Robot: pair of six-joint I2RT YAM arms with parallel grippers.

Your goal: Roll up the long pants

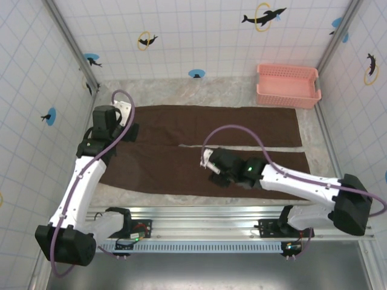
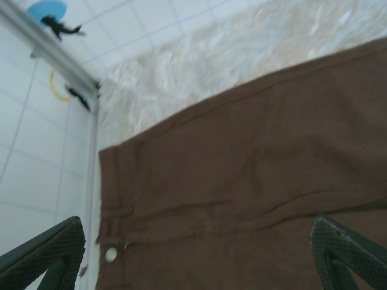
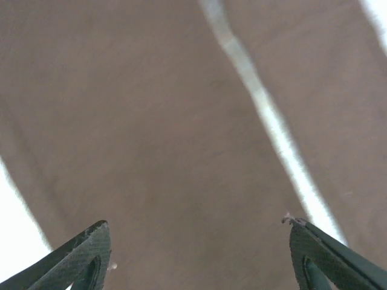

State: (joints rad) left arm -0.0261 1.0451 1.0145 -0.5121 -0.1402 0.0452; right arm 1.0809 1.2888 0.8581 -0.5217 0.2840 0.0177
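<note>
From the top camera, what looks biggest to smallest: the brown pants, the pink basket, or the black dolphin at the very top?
1. long pants
2. pink basket
3. black dolphin sticker
No two look alike.

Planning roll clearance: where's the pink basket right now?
Top view: the pink basket sits in the far right corner of the table, just behind the cuff end of the long pants.

long pants [image 1: 242, 124]: dark brown cloth, matt, fine weave, stitched seams
button [image 2: 110, 254]: pale, smooth, slight sheen
table [image 1: 230, 90]: marbled stone look, smooth
basket [image 1: 287, 98]: pink plastic, slatted
rail [image 1: 205, 212]: bare metal, ribbed
left gripper [image 2: 196, 220]: fingers [image 2: 51, 244] dark, matt, cross-hatched
</note>
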